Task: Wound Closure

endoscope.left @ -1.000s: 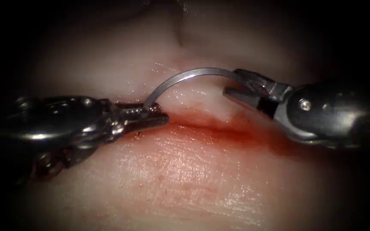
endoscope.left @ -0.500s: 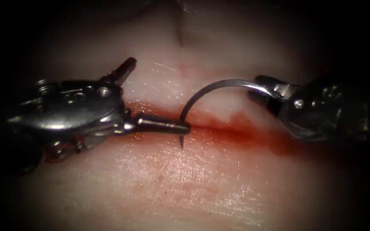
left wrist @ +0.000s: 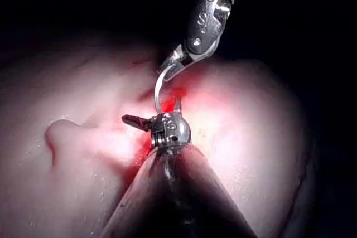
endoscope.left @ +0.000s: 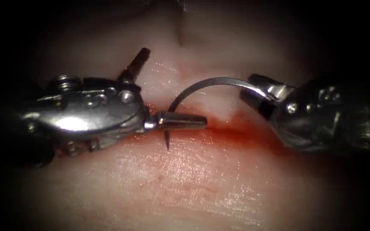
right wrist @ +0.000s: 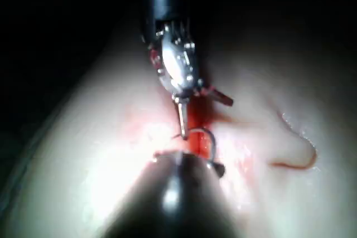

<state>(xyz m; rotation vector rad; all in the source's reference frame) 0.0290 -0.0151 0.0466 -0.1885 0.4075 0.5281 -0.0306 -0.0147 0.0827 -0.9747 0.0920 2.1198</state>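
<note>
The curved needle [endoscope.left: 202,82] arches over the far lip of the cut [endoscope.left: 236,132] in the tissue [endoscope.left: 185,184]. My right tool [endoscope.left: 249,87] is shut on its tail end. The needle's tip [endoscope.left: 167,145] pokes down just past the near lip and appears free of the tissue. My left tool [endoscope.left: 174,87] stands wide open and holds nothing; one jaw points up and the other lies along the cut, across the needle near its tip. In the left wrist view the needle [left wrist: 158,90] hangs from the right tool [left wrist: 174,66] above the open left tool [left wrist: 154,111].
Red fluid [endoscope.left: 253,139] pools along the cut and stains its near lip. A dark fold [endoscope.left: 180,36] creases the tissue behind the needle. In the right wrist view the left tool [right wrist: 202,108] comes in over the red cut toward the needle [right wrist: 210,137].
My left jaws, shut on the needle near its tip a second ago, have opened and let go. The left tool moved right; the needle swung so its tip points down.
</note>
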